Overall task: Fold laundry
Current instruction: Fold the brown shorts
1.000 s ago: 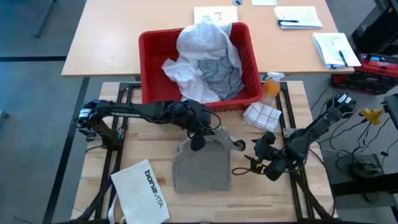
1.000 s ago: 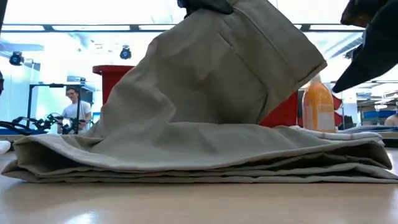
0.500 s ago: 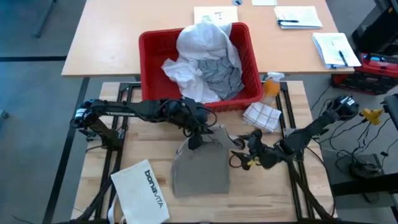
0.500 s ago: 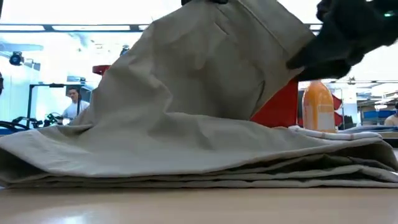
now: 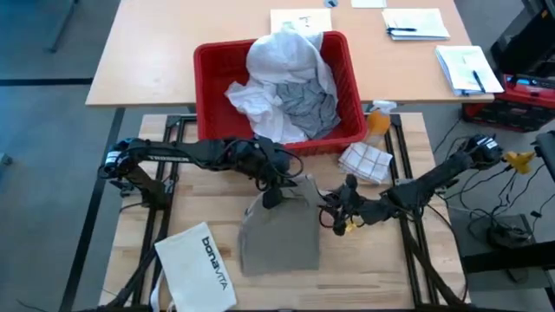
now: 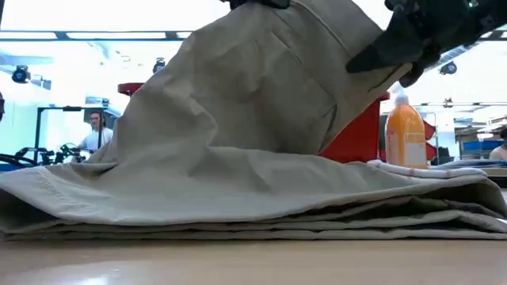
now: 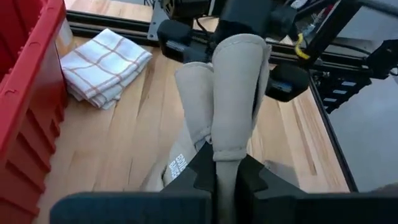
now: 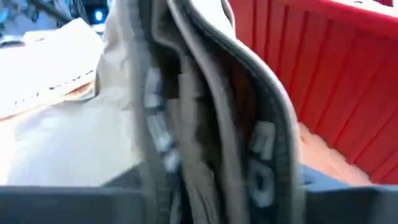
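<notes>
Pinching the khaki-tan piece (image 5: 279,236) in our left gripper (image 5: 276,184), upper edge lifted; right gripper (image 5: 336,211) alongside, spread around that edge.

We saw a khaki-tan garment (image 5: 279,232) at lower centre, a red basket (image 5: 211,95) above, and a white, orange-checked cloth (image 5: 365,160) to its right.

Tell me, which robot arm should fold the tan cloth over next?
Probably the left. Its end effector is shut on the khaki-tan piece, lifting its edge. The right end effector is only at the raised edge.
</notes>
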Controlling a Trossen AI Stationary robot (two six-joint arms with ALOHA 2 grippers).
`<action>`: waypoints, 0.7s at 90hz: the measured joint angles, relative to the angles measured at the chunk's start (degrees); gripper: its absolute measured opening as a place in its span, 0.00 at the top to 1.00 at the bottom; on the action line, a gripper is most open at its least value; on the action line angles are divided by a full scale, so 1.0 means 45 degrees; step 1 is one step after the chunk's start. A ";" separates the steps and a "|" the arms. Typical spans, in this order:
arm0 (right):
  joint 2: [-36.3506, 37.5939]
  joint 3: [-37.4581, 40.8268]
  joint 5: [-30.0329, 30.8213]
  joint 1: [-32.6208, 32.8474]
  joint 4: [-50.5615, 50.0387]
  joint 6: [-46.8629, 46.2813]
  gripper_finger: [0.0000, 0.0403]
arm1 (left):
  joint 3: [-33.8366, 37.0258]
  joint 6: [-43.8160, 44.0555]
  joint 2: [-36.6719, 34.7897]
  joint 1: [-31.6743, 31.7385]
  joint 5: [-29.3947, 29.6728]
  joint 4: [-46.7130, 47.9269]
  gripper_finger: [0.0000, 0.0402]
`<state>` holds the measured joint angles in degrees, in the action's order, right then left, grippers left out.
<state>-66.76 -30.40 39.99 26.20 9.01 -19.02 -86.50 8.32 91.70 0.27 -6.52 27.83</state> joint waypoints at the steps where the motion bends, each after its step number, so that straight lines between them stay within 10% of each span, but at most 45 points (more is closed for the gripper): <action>1: 0.0000 -0.0067 0.0000 0.0000 -0.0137 0.0035 0.75 | 0.0003 -0.0011 0.0000 0.0000 0.0004 0.0013 1.00; 11: 0.0072 -0.0858 -0.0025 0.0000 -0.1927 0.0038 0.94 | 0.0015 -0.0120 0.0000 0.0005 0.0338 0.0029 1.00; 63: 0.0214 -0.6479 -0.2634 -0.0311 -1.0826 0.0888 0.95 | 0.2286 -0.0813 -0.0966 0.0121 0.0871 -0.2030 1.00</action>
<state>-65.80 -59.55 28.14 24.80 -39.71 -15.03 -76.21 4.66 87.36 0.82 -2.61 18.70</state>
